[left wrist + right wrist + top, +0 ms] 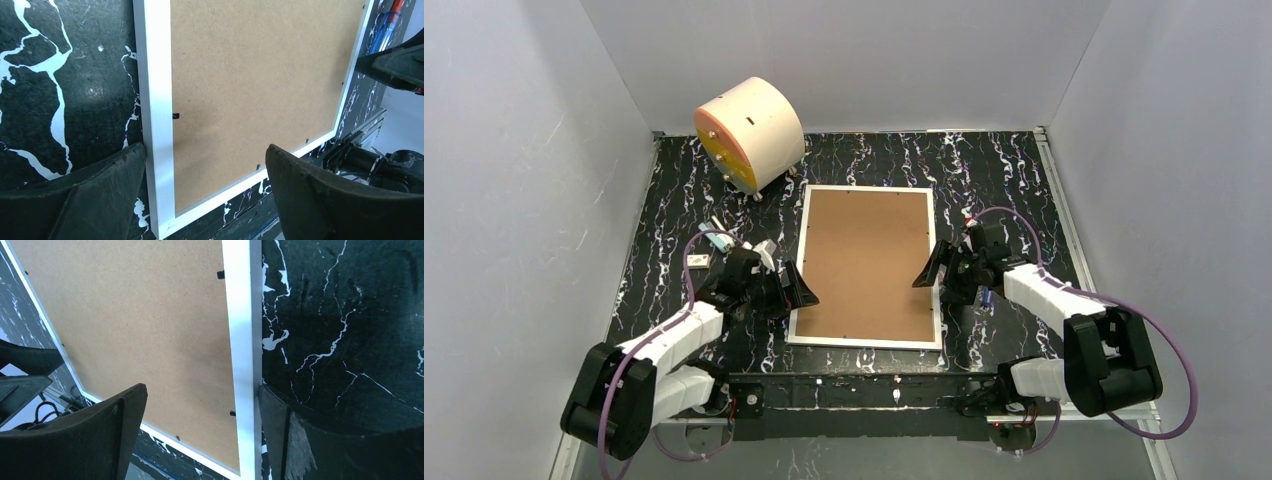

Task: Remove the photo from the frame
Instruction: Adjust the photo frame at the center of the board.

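Note:
The frame (867,262) lies face down in the middle of the table, its brown back panel (250,75) up inside the thin white rim (156,100). The photo is hidden under that panel. My left gripper (792,285) is open astride the frame's left edge near the near-left corner. One of its fingers (115,175) stands just outside the rim, the other over the panel. My right gripper (939,275) is open astride the right rim (242,315), with its outer finger (280,425) against the rim's outside. Small black clips (220,274) hold the panel.
A cream cylinder with an orange face (749,133) stands at the back left. Small loose items (716,238) lie left of the frame, and pens (387,25) lie right of it. Grey walls close in the black marbled table (984,170) on three sides.

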